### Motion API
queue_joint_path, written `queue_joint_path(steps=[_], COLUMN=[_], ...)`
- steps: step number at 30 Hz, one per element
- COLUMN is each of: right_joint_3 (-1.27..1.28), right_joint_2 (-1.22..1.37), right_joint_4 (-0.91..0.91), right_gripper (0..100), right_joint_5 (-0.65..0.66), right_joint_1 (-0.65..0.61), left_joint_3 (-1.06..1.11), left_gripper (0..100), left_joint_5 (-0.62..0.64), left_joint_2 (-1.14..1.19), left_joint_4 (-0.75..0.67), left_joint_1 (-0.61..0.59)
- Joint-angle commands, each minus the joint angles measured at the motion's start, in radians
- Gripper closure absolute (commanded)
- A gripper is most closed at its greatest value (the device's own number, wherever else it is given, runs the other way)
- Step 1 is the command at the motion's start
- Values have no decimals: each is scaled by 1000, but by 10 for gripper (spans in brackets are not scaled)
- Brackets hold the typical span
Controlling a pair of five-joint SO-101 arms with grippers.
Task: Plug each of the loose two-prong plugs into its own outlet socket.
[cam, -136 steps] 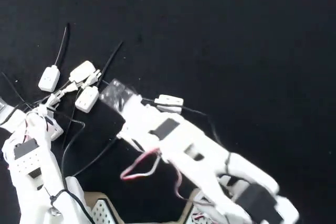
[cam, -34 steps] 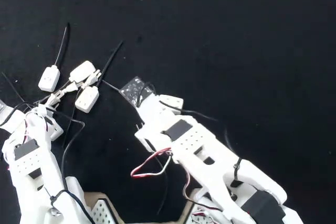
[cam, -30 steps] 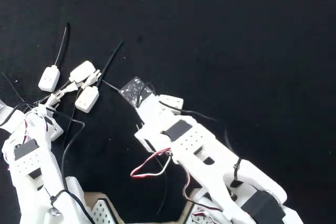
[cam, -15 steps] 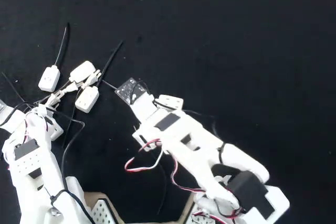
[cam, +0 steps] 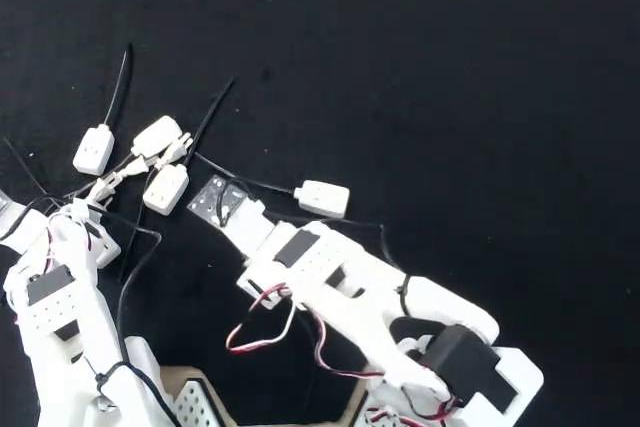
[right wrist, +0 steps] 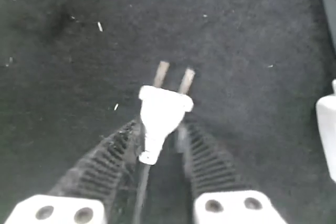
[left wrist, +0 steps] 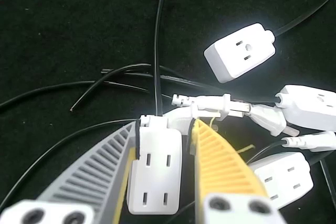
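A white two-prong plug lies between the closing fingers of the right tool. Its two prongs point away from the wrist, and its dark cord runs back between the fingers, over the black surface. In the high view the right tool lies just beside a white outlet socket. A corded socket rests near the other side of that arm. At the surface's edge the left tool is pressed onto a white socket block, with a grey finger on one side, a yellow finger on the other, and the slots facing the camera. Beyond it lie a far socket on a black cord, a side socket and a near socket. A loose white plug lies just beside the side socket, and thin black cords cross the cloth nearby
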Motion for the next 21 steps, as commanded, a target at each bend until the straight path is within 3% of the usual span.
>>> queue_joint_path(steps=[1,6,10,14,18,21], right_joint_3=[-50,-171,-280,-182,-16,67], right_joint_2=[-25,-137,-186,-165,-139,-130], right_joint_4=[38,230,325,351,259,149], right_gripper=[988,988,988,987,987,982], right_joint_5=[14,71,450,812,853,778], right_joint_1=[100,241,307,249,172,170], left_joint_3=[-13,-13,-13,-13,-13,-13], left_gripper=[830,830,830,830,830,830], left_joint_5=[6,6,6,6,6,6], left_joint_2=[-20,-20,-20,-20,-20,-20], left_joint_4=[-15,-15,-15,-14,-12,-12], left_joint_1=[-15,-15,-15,-15,-15,-16])
